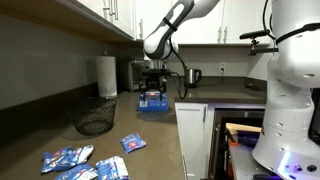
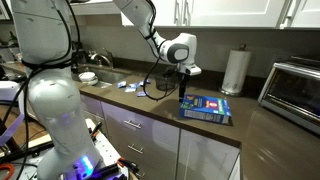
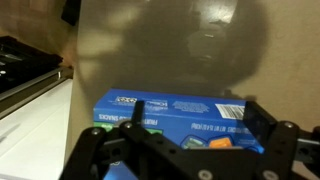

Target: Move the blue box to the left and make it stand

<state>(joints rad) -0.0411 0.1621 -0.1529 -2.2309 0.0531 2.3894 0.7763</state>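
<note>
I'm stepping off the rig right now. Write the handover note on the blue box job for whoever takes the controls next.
Pincer: open and holding nothing, poised over one end of the blue box. Whether it touches the box cannot be told.
Blue box: lies flat on the counter near the front edge, printed face up.
Done: approach only. The box is neither gripped nor standing.
Left: close on the box, carry it left, and set it upright.
</note>
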